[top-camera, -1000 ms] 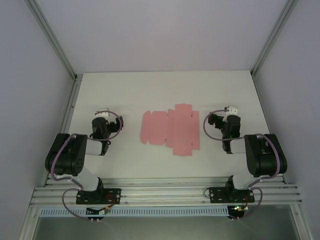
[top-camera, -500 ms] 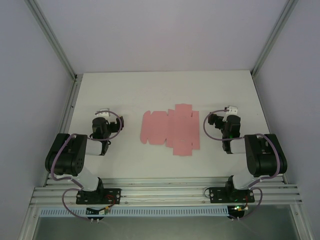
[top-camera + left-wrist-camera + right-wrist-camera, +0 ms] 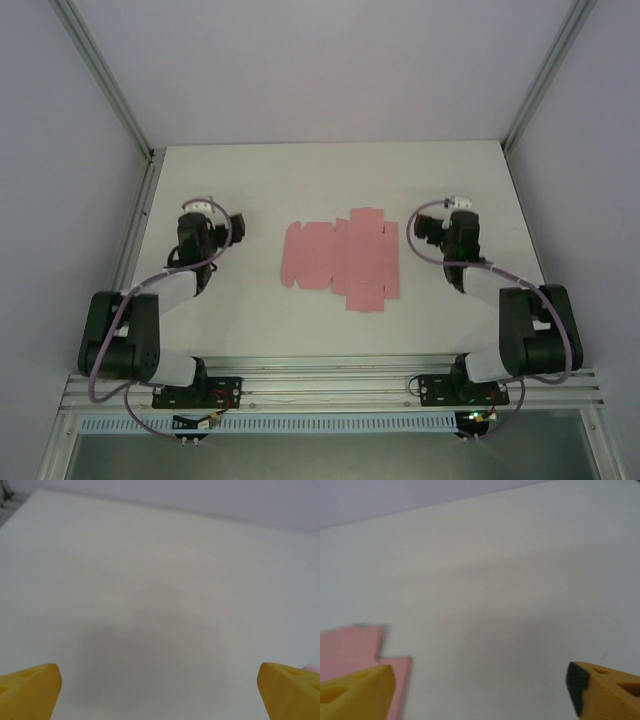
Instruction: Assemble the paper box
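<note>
The paper box is a flat salmon-pink die-cut sheet lying in the middle of the white table, flaps spread out. My left gripper hangs over bare table to the sheet's left, well apart from it. In the left wrist view its yellow fingertips sit wide apart with nothing between them. My right gripper hovers to the right of the sheet. The right wrist view shows a corner of the pink sheet at lower left, behind the left yellow fingertip; this gripper is open too.
The white table is enclosed by grey walls and aluminium frame posts. A metal rail runs along the near edge where both arm bases are bolted.
Both arms have stretched out from their folded poses. Each gripper has moved a little farther from the bases, toward the back of the table. The sheet has not moved.
</note>
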